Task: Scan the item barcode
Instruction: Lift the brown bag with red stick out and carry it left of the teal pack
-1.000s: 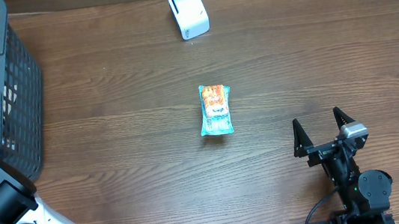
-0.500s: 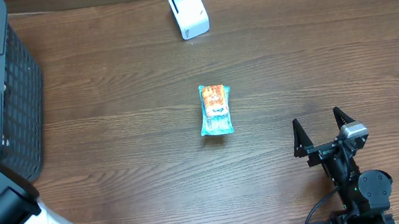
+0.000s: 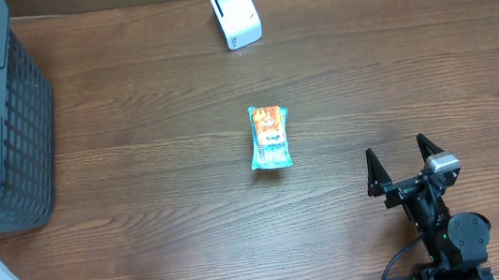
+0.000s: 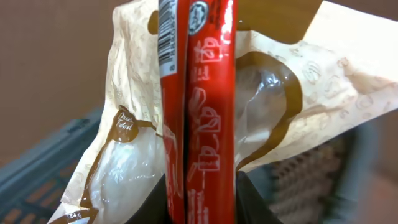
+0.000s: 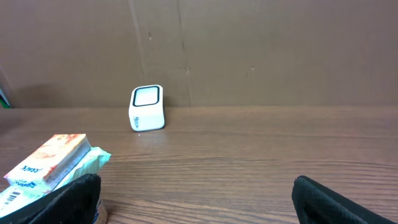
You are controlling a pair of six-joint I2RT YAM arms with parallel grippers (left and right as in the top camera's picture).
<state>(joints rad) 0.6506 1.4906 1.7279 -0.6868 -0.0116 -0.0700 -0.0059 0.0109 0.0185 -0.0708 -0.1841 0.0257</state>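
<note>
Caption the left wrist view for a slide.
Glossy red packet, barcode on its edge, gripped upright in front of a beige clear-windowed plastic pouch above a dark grey mesh basket.

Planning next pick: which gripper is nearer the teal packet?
Right. The right gripper sits right of the teal packet, nearer the robot; the left gripper is off by the basket.

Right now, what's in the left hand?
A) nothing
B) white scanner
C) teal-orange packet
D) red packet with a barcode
D: in the left wrist view the red packet stands clamped in the left hand, with the barcode near its top edge. The scanner and teal-orange packet sit on the table.
</note>
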